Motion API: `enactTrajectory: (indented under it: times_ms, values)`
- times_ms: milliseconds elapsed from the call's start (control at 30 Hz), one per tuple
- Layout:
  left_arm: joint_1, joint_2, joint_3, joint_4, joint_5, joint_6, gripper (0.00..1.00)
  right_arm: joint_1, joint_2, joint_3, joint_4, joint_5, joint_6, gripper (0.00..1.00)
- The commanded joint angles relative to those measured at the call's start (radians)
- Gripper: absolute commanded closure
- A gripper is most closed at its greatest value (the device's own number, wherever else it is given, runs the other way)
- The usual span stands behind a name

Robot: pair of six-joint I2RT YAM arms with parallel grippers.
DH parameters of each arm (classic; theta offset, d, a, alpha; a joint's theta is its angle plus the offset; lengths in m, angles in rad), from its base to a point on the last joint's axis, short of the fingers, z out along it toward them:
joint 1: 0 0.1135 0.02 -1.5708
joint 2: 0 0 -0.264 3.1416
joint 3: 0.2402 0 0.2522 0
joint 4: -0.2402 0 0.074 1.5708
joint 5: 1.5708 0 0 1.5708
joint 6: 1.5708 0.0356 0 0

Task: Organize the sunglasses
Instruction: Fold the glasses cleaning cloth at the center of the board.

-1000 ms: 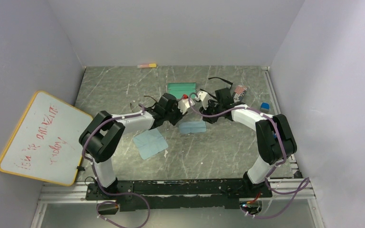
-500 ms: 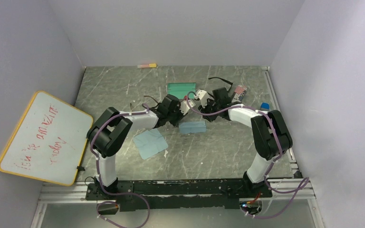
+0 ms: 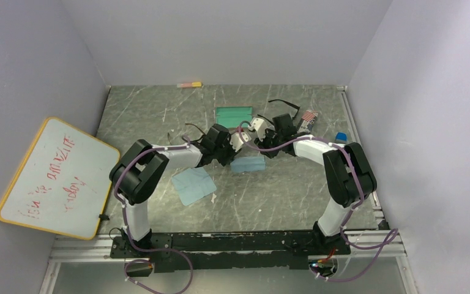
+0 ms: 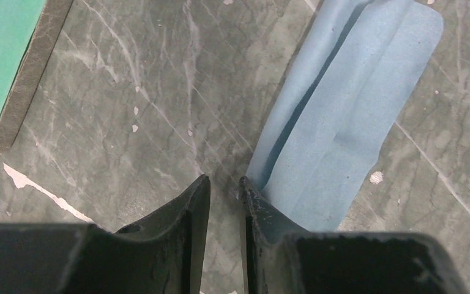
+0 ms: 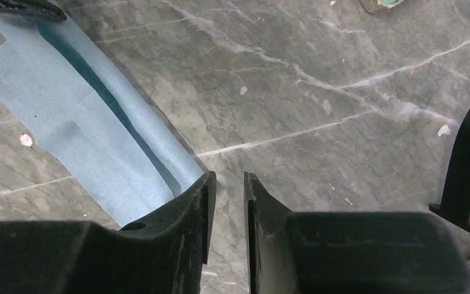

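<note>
In the top view a black sunglasses temple (image 3: 283, 102) lies at the far right, behind my right wrist. It also shows at the right edge of the right wrist view (image 5: 465, 165). Thin dark wires, maybe the thin-framed pair (image 3: 182, 130), lie behind my left arm. My left gripper (image 3: 228, 151) (image 4: 224, 182) and right gripper (image 3: 264, 149) (image 5: 229, 176) hover low over the two ends of a folded light-blue cloth (image 3: 248, 163) (image 4: 349, 116) (image 5: 92, 135). Both have their jaws nearly together, with only bare floor in the slit.
A second light-blue cloth (image 3: 194, 184) lies at the near left. An open green-lined case lies beyond the grippers. A printed case (image 3: 308, 116) and a small blue block (image 3: 341, 137) are at the right. A whiteboard (image 3: 55, 177) leans at the left wall.
Both arms have shifted slightly, the left elbow moving right and the right wrist moving left. The folded cloth has not moved.
</note>
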Motion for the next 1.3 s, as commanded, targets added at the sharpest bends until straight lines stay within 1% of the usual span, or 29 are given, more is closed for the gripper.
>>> enactTrajectory:
  times_ms: [0, 533, 767, 900, 1000, 1100, 1167, 1267]
  values:
    - [-0.004, -0.062, -0.014, 0.029, 0.041, 0.008, 0.71, 0.004, -0.029, -0.001, -0.019, -0.032, -0.032, 0.73]
    - [-0.004, -0.089, -0.031, 0.038, 0.039, 0.011, 0.71, 0.004, -0.055, -0.010, -0.064, -0.063, -0.071, 0.73]
    - [-0.004, -0.089, -0.028, 0.031, 0.033, 0.016, 0.71, 0.003, -0.063, 0.004, -0.067, -0.054, -0.062, 0.72]
    - [-0.004, -0.093, -0.006, -0.013, 0.038, 0.036, 0.70, -0.007, -0.059, 0.059, -0.130, -0.093, -0.073, 0.68]
    - [-0.003, -0.101, 0.026, -0.070, 0.053, 0.058, 0.69, -0.023, -0.051, 0.120, -0.212, -0.142, -0.108, 0.62]
    - [0.010, -0.103, 0.080, -0.153, 0.096, 0.076, 0.68, -0.055, -0.020, 0.225, -0.320, -0.212, -0.127, 0.57]
    - [0.024, -0.093, 0.119, -0.213, 0.149, 0.083, 0.64, -0.087, 0.018, 0.295, -0.396, -0.292, -0.129, 0.54]
    - [0.059, -0.067, 0.175, -0.257, 0.201, 0.066, 0.63, -0.141, 0.079, 0.377, -0.445, -0.389, -0.101, 0.53]
